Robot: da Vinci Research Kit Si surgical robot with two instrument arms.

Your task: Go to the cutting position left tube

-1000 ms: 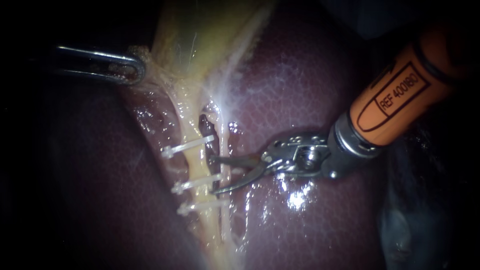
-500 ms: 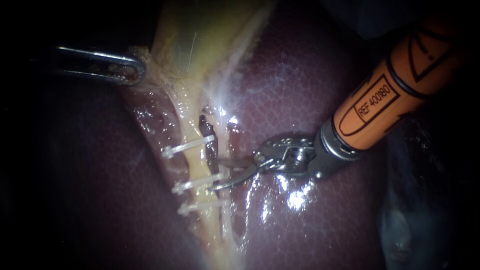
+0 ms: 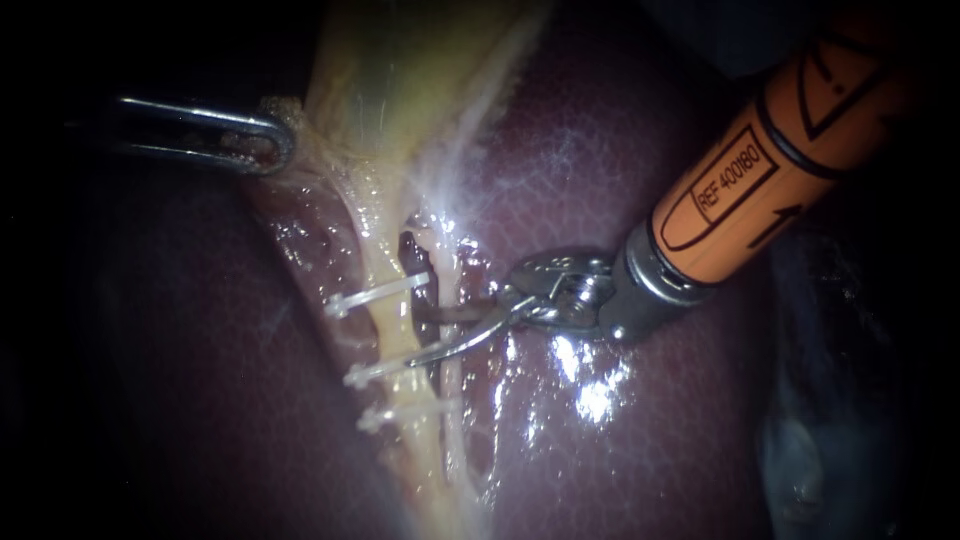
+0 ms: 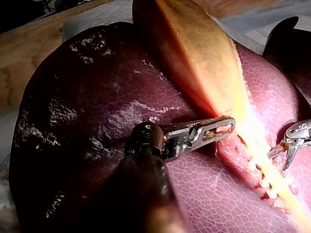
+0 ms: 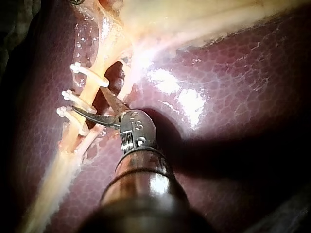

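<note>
The left tube [image 3: 392, 335] is a yellow strand running down from the gallbladder [image 3: 400, 70], with three white clips [image 3: 375, 295] across it. A thinner pale right tube [image 3: 452, 385] runs beside it. My right instrument [image 3: 412, 337], on an orange shaft from the upper right, has its blades open. They reach across the thin tube to the left tube's edge, between the top and middle clips [image 5: 77, 101]. In the right wrist view one blade of my right instrument [image 5: 90, 104] lies over the tube. My left instrument [image 3: 272, 145] is shut on gallbladder tissue, also seen in its wrist view [image 4: 223, 127].
Dark red, wet liver [image 3: 620, 180] lies all around the tubes, with bright glare under the right instrument's wrist. A dark window [image 3: 408, 250] opens between the two tubes above the top clip. A wooden bench [image 4: 29, 58] shows beyond the liver.
My right instrument has slid left toward the clipped tube, and its open blade tips now reach between the top and middle clips. The left instrument holds still.
</note>
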